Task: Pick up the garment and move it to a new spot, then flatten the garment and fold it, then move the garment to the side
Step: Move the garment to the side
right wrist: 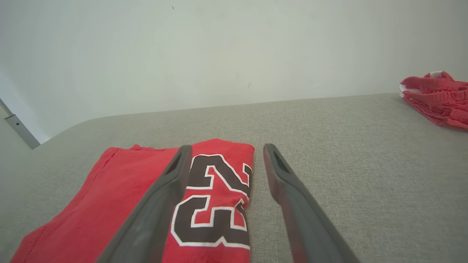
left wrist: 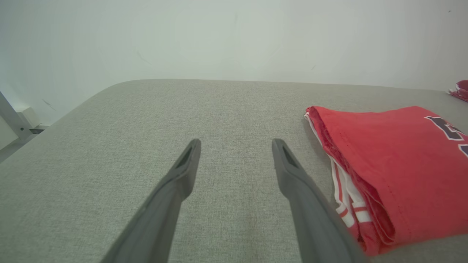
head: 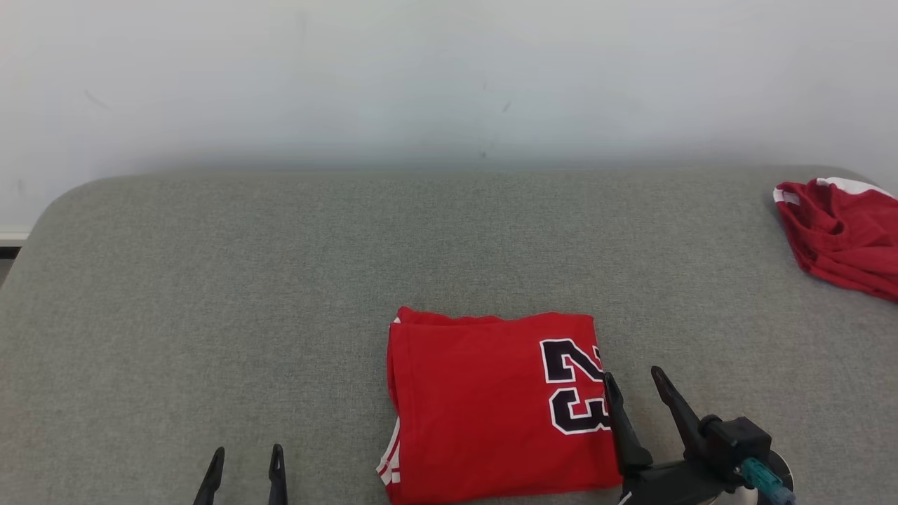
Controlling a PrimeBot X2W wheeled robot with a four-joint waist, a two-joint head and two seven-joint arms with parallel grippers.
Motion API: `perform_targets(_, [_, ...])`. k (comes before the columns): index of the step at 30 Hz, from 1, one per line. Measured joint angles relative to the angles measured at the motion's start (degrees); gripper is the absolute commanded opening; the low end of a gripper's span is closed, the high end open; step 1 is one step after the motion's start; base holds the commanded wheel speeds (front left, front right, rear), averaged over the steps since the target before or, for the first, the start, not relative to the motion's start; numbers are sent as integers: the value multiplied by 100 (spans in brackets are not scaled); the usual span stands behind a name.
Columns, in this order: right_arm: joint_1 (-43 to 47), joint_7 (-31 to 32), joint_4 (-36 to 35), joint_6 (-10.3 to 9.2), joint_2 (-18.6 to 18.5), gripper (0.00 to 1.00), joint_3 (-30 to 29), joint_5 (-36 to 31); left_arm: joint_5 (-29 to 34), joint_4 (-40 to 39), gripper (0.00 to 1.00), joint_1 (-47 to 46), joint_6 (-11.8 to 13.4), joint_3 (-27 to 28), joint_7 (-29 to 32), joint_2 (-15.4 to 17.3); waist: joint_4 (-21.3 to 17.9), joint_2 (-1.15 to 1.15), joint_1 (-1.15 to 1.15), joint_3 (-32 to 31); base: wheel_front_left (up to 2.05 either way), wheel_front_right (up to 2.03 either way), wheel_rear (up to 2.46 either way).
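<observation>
The garment [head: 484,407] lies folded into a rectangle on the grey counter [head: 280,280], at the near edge and a little right of centre. It is red, with white stripe trim at its left fold and a black "23" [head: 572,386] outlined in white at its right end.

Left gripper [head: 248,451]: jaws spread wide, nothing held. It sits over bare counter, left of the garment and apart from it. In the left wrist view the gripper [left wrist: 237,143] points at the wall [left wrist: 234,36], with the garment's layered fold [left wrist: 395,164] just beside its right finger.

Right gripper [head: 631,374]: jaws spread wide, nothing held. In the right wrist view it [right wrist: 227,147] straddles the garment's [right wrist: 109,197] right edge, one finger over the "23" and one over bare counter. It is not touching the garment.

A second red cloth [head: 842,238], crumpled, lies at the far right, well apart
</observation>
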Motion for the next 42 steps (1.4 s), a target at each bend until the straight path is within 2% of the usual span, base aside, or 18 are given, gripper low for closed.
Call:
perform_targets(12, [-1450,1,2760,0,-168,100,44,-49,-49,68,100,-92,-26,-109,0,0,383,0,0,152,0,0,0])
perform_targets(22, [-2197,54,4203,0,-114,100,222,121,-65,92,100,-168,-62,-99,0,0,521,0,0,258,0,0,0])
perform_targets(23, [-2247,66,4285,0,-96,48,264,190,-63,98,100,-170,-66,-89,0,0,523,0,0,257,0,0,0])
perform_targets(25, [-2326,69,4380,0,-75,0,370,319,-62,107,100,-177,-66,-78,1,0,525,0,0,251,0,0,0])
perform_targets(33, [-2610,45,4336,0,-138,0,832,695,-130,66,100,-179,-18,-64,0,0,441,0,1,276,0,0,0])
perform_targets(42, [-4021,158,4036,0,-776,0,1478,851,-190,-187,100,-494,-47,-92,0,-1,154,0,0,767,0,0,0])
